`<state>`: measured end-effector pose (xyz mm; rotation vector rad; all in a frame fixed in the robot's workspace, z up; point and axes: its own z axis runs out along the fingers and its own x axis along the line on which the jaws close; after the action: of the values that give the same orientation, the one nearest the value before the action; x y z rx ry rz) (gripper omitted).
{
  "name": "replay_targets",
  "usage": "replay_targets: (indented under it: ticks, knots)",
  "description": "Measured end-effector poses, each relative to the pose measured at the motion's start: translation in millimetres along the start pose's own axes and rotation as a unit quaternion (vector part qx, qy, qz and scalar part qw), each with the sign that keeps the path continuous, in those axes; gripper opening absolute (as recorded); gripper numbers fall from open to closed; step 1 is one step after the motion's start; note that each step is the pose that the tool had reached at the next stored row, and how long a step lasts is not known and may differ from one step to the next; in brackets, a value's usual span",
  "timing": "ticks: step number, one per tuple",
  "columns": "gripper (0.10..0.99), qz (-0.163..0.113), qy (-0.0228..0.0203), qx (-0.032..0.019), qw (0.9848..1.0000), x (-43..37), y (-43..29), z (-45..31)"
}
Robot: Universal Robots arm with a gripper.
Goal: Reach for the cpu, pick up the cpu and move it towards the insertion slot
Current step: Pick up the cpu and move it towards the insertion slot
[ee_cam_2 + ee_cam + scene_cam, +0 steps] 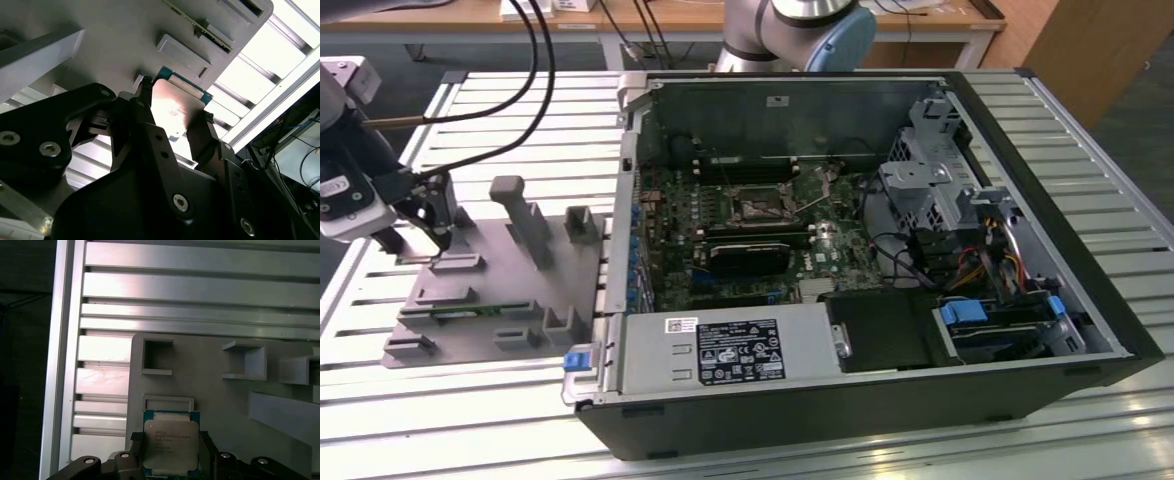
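The cpu (170,444), a thin square chip with a shiny silver top and a blue-green border, sits between my gripper's (170,438) two black fingers just above the grey fixture plate (210,385). In the second wrist view the fingers (145,87) press against opposite edges of the cpu (175,107). In the exterior view my gripper (434,240) hangs over the far left part of the fixture plate (494,290). The insertion slot (758,205), a dark square socket with a metal frame, lies on the motherboard inside the open computer case, near the exterior view's middle.
Upright grey blocks (527,215) stand on the fixture plate close to my gripper. The open computer case (854,400) has tall walls; inside are a black card (747,255), drive cages (927,185) and cables. Slatted metal table (520,110) lies all around.
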<state>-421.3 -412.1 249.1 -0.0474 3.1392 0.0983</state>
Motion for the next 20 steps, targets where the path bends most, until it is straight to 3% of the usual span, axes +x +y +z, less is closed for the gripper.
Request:
replay_targets:
  ticks: [20]
  knots:
    - [0.529, 0.000, 0.0000, -0.0001, 1.0000, 0.0, 0.4, -7.1]
